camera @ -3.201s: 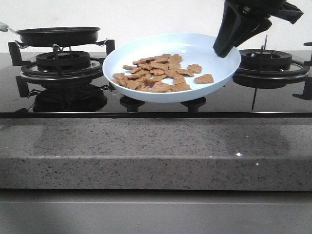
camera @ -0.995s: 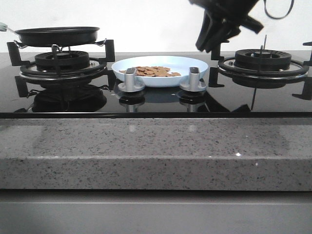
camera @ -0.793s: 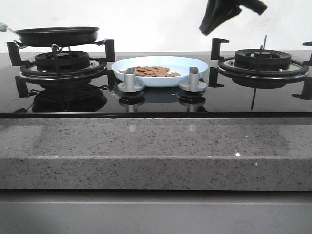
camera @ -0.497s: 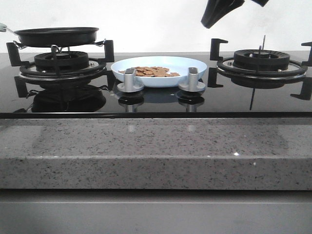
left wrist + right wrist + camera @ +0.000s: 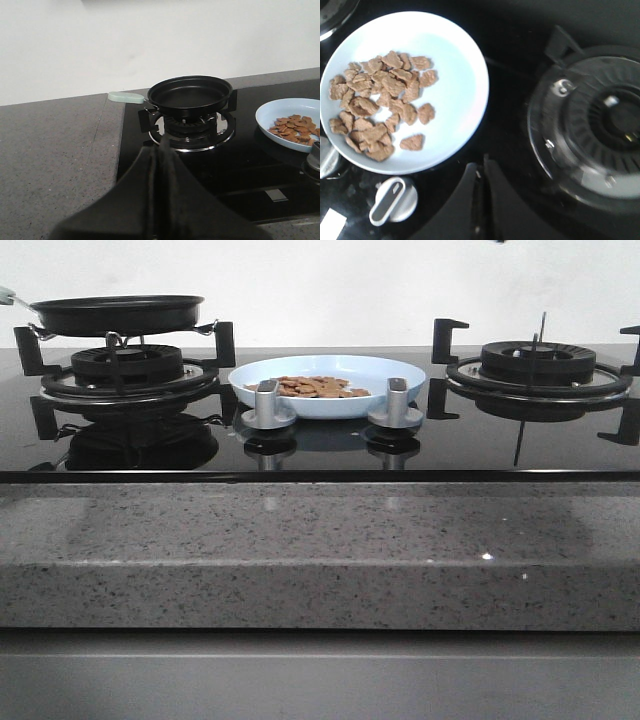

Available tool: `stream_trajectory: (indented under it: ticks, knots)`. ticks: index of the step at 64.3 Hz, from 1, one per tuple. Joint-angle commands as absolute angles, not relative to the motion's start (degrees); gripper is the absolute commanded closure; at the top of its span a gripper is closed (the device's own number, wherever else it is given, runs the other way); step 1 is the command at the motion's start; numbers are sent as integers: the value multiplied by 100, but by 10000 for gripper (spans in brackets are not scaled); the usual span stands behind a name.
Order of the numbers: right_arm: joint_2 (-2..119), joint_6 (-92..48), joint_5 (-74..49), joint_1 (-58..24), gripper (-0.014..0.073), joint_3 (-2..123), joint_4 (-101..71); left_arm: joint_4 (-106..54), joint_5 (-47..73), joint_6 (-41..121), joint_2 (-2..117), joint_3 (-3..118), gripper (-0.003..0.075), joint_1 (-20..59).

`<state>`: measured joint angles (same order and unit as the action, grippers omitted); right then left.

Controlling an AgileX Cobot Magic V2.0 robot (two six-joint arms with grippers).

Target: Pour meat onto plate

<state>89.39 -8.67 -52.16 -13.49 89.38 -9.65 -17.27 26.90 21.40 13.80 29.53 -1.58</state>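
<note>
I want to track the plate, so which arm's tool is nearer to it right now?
Right. The right tool hangs above the stove just beside the plate; the left tool sits out in front of the frying pan, farther from the plate.

Kitchen: glass gas hob (image 5: 320,455), two burners (image 5: 538,365), control knobs (image 5: 266,405), speckled stone counter (image 5: 320,550).

No readable text, label, brand, number or sign appears in any of the three views. The silver control knobs (image 5: 268,407) of the stove carry no legible markings; the one seen from the right wrist (image 5: 393,200) shows only a plain raised grip bar. A small pale patch (image 5: 331,221) lies on the black glass just beside that knob, but it is too blurred and cropped to tell whether anything is printed on it.
</note>
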Motion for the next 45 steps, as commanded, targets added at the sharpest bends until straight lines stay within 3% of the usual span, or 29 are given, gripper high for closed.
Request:
stream_trajectory:
  ticks: [1, 22, 45]
  knots:
    - [7984, -808, -4172, -1343, 654, 8135, -792, -1811, 2237, 2088, 1442, 3096, 741, -115]
    - [5546, -691, -2919, -1343, 654, 5636, -397, -1821, 2237, 2088, 1442, 3096, 741, -115]
    - [3533, -679, -2288, -1343, 654, 3819, -472, -1920, 2247, 2088, 1442, 3096, 741, -115]
